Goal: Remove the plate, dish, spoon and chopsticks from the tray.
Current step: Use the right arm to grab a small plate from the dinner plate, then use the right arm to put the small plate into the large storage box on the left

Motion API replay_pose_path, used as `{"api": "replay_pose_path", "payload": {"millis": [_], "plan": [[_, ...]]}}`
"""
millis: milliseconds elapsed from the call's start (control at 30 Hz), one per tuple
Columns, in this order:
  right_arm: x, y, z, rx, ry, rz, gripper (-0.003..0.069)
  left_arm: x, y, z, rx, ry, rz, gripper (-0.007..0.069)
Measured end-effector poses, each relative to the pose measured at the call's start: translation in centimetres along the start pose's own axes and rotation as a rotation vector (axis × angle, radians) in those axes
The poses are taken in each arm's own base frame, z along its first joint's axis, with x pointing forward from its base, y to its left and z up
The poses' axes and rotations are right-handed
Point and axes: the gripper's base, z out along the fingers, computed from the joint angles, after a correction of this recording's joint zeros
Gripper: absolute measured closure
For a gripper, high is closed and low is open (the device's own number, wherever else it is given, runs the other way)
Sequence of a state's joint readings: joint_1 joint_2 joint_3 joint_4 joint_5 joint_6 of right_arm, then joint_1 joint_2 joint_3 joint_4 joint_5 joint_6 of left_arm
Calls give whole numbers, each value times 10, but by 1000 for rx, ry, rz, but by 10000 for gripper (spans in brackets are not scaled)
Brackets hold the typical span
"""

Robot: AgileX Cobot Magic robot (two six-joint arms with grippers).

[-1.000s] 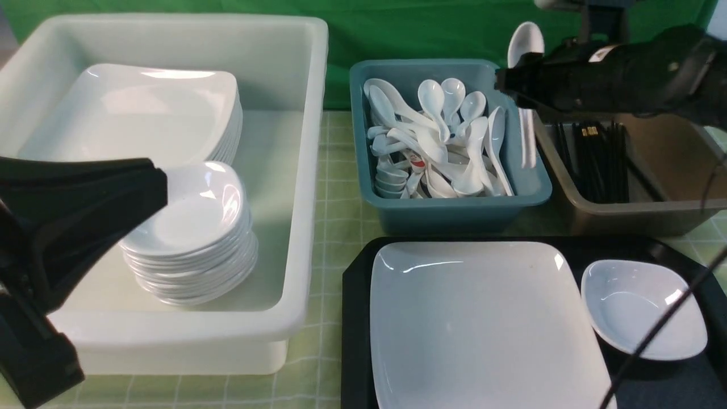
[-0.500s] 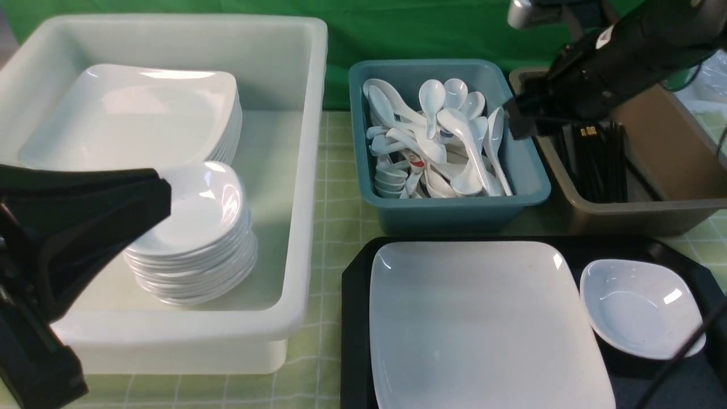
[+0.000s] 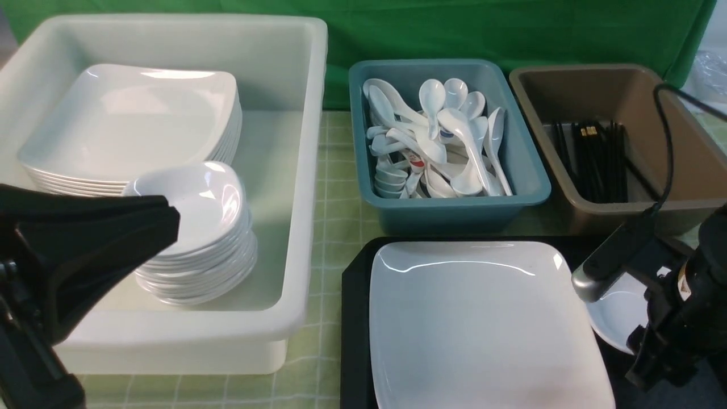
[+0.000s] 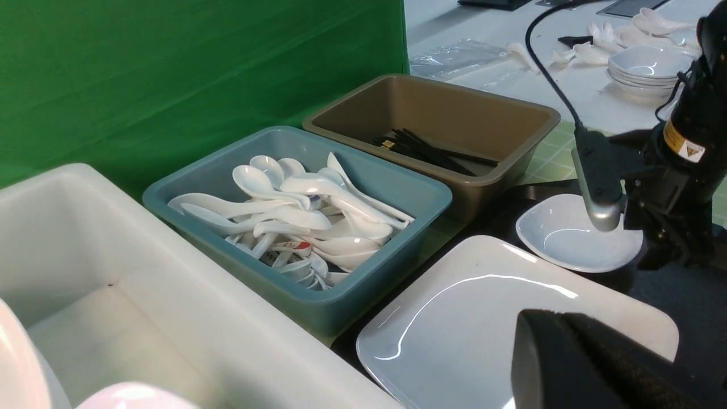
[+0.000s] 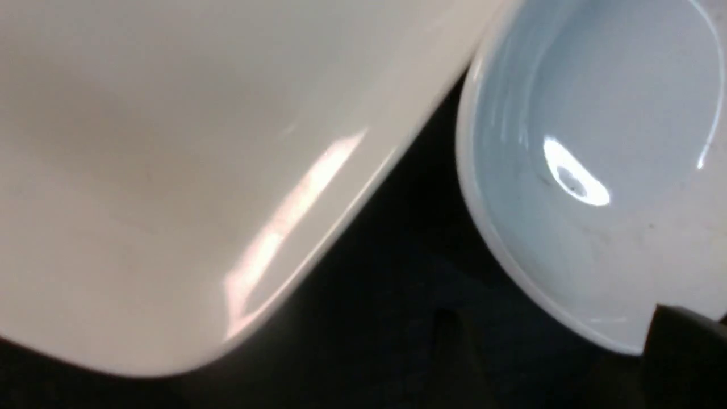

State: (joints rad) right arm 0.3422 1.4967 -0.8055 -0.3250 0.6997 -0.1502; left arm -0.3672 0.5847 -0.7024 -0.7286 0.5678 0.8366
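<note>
Dish (image 3: 616, 318) half behind right arm (image 3: 687, 301), tray (image 3: 353, 318) cropped

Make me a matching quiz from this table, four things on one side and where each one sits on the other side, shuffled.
Things
1. pile of spoons
2. black chopsticks
3. large plate
4. stack of small dishes

Places
A. in the white tub
B. on the black tray
C. in the teal bin
D. in the brown bin

Pairs: 1-C, 2-D, 3-B, 4-A
</note>
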Motion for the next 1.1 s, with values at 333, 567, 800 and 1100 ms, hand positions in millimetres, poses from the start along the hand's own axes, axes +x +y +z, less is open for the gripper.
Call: {"api": "replay_pose_path", "payload": {"millis": [333, 567, 800, 1100], "plan": [[-19, 0, 44, 44, -2, -141, 202, 2, -3, 0, 35, 19, -17, 604], [-20, 2, 45, 32, -3, -131, 385, 2, -4, 0, 43, 23, -20, 604], [-17, 12, 28, -13, 7, -78, 488, 3, -4, 0, 40, 28, -10, 604], [-53, 40, -147, -33, -437, 64, 599, -3, 6, -18, -113, 84, 22, 604]]}}
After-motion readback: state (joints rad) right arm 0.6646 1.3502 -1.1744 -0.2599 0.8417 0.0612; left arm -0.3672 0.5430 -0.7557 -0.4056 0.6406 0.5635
